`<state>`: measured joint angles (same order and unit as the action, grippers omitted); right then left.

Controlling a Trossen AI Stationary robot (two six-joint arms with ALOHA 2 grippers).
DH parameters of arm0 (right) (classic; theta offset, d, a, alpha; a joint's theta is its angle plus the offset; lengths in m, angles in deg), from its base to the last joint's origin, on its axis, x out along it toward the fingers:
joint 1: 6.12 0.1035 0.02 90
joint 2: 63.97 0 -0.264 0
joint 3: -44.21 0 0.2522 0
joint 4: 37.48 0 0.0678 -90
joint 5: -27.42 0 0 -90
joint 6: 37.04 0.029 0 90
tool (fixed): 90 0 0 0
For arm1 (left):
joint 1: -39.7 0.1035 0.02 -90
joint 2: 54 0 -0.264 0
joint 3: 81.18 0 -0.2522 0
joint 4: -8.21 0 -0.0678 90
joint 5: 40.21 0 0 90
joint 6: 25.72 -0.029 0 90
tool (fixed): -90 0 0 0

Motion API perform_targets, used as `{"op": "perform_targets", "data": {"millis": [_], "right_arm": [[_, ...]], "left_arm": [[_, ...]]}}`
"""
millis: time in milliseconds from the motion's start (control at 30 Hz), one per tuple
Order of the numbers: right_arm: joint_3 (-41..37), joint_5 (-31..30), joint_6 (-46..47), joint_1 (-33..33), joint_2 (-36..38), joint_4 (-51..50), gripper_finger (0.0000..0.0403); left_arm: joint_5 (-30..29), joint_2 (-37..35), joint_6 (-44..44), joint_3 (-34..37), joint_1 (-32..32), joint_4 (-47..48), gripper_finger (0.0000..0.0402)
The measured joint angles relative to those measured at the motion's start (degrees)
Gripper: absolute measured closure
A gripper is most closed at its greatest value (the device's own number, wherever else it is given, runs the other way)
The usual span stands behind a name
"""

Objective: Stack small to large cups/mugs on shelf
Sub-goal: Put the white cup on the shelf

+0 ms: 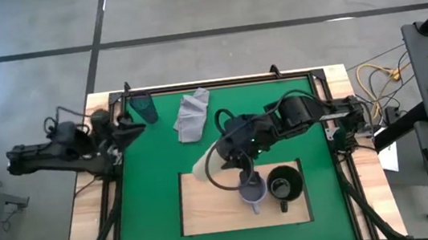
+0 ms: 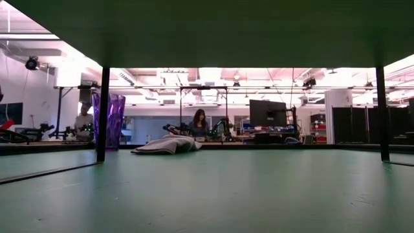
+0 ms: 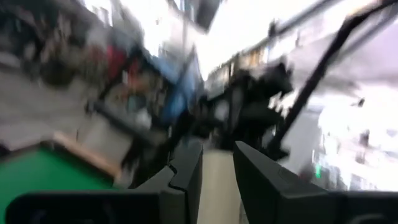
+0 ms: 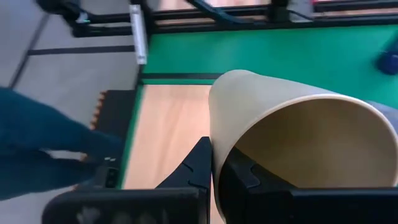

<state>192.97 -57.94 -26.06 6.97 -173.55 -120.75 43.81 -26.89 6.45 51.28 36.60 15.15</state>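
In the high view the wooden shelf board (image 1: pixel 208 213) stands on black legs above the green mat, with the lavender-grey mug (image 1: pixel 253 190) and the black mug (image 1: pixel 284 185) standing side by side on its right part. My right gripper (image 1: pixel 225 157) hangs over the board's far left part, shut on the cream handleless cup (image 1: pixel 206 166), which is tipped on its side. The teal-and-purple tumbler (image 1: pixel 144 108) stands upright at the mat's far left corner, purple in the low view (image 2: pixel 110 120). My left gripper (image 1: pixel 128 130) is moving, slightly open, just near of the tumbler, touching nothing. My right gripper holds the cream cup by its rim (image 4: pixel 216 140), one finger inside the cup (image 4: pixel 249 177) and one outside its wall (image 4: pixel 198 167). The cup lies tilted on its side, mouth toward the wrist and base toward the table's left. It looks lifted off the board.
A crumpled light grey cloth (image 1: pixel 191 114) lies on the mat's far part, right of the tumbler, and shows in the low view (image 2: pixel 167 145). A dark frame (image 1: pixel 117 195) borders the mat. The board's left half is bare wood. People sit in the room beyond the table.
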Motion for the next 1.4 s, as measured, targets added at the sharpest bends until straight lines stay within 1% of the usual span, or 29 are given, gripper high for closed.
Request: {"op": "perform_targets", "data": {"millis": [100,200,267,400,467,533,667,833,933,1067,1233,1300,1400], "right_arm": [[0.00,2.31,-0.07,0.01,-0.63,0.14,0.0394],[0.00,4.25,0.27,0.01,-1.53,-1.34,0.0394],[-0.02,5.78,0.73,0.11,-2.02,-2.23,0.0394],[-0.02,5.88,0.25,0.80,-2.62,-4.05,0.0394],[-0.02,5.94,-0.15,1.12,-2.79,-4.14,0.0394],[-0.04,5.86,-0.39,1.27,-2.83,-4.18,0.0394],[-0.08,5.86,-0.46,1.27,-2.76,-4.15,0.0394],[-0.20,6.79,-0.95,1.27,-4.25,-4.73,0.0394],[-0.24,7.91,-2.00,1.61,-5.87,-4.86,0.0394],[-0.26,7.56,-3.81,2.74,-6.39,-4.65,0.0394],[-0.24,7.30,-5.14,3.90,-6.39,-4.65,0.0393],[-0.24,7.15,-5.91,4.55,-6.39,-4.56,0.0393],[-0.24,6.96,-7.03,5.76,-6.39,-4.39,0.0393]], "left_arm": [[3.75,6.84,-0.11,-7.92,0.00,11.66,0.0324],[7.51,15.27,-1.34,-13.77,0.00,18.68,0.0324],[9.68,19.03,-1.47,-15.90,-0.01,19.99,0.0324],[17.02,26.03,-1.18,-17.39,-0.84,20.73,0.0324],[18.47,27.92,-1.32,-17.86,-2.17,20.01,0.0325],[18.57,28.85,-1.69,-18.06,-4.06,19.33,0.0328],[15.21,29.82,-4.07,-17.83,-8.32,18.87,0.0354],[13.85,30.84,-4.78,-17.94,-13.32,14.29,0.0387],[10.08,31.68,-6.04,-17.94,-16.24,13.28,0.0398],[4.26,33.31,-6.82,-18.15,-20.47,13.41,0.0401],[-6.08,35.90,-13.72,-19.92,-26.08,13.20,0.0401],[-8.23,37.54,-14.58,-20.86,-26.81,13.22,0.0401],[-9.47,39.82,-14.60,-21.80,-26.88,13.22,0.0401]]}}
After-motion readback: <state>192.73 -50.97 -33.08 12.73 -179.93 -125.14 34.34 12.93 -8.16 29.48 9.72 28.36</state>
